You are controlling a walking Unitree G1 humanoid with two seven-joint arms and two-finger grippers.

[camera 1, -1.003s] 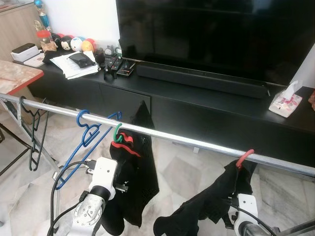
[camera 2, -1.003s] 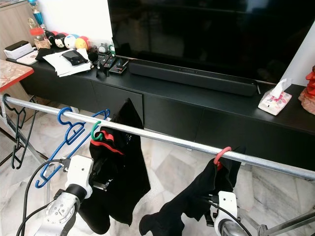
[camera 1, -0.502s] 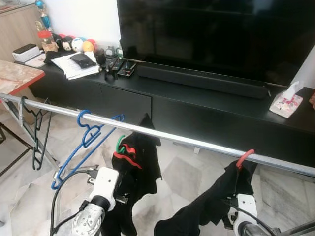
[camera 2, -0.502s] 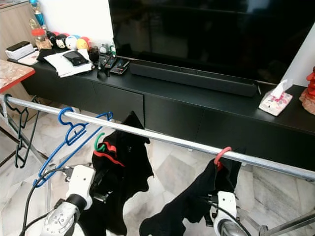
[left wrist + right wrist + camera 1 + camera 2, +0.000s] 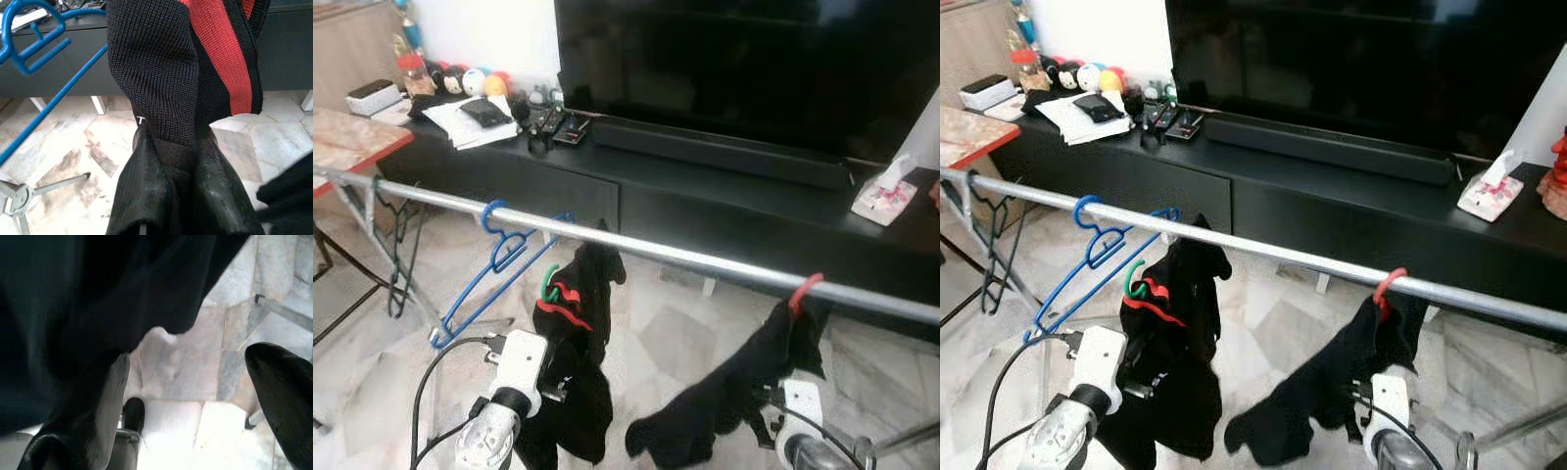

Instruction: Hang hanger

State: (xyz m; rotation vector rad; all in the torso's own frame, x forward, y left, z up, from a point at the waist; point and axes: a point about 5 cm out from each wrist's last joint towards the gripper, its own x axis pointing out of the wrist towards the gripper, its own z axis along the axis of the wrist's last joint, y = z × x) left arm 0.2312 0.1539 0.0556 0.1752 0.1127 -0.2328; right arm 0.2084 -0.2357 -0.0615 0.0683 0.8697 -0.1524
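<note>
Shiny bare-metal rail (image 5: 685, 257), smooth and bright. Glossy blue plastic hanger (image 5: 499, 264); green plastic hook (image 5: 548, 284) and red plastic hook (image 5: 1389, 287), both slick. Coarse ribbed black knit with a red band (image 5: 215, 54), pinched between matt black fingers (image 5: 146, 196) of the left claw (image 5: 173, 193). Soft matt black cloth (image 5: 1332, 372) at 5 o'clock. Polished marble floor (image 5: 1273, 304), veined. Matt black counter (image 5: 1351, 191); glossy dark screen (image 5: 1371, 59); white paper sheets (image 5: 460, 119).

Bright even daylight, slight motion blur in eye views, right wrist view dim & soft.
</note>
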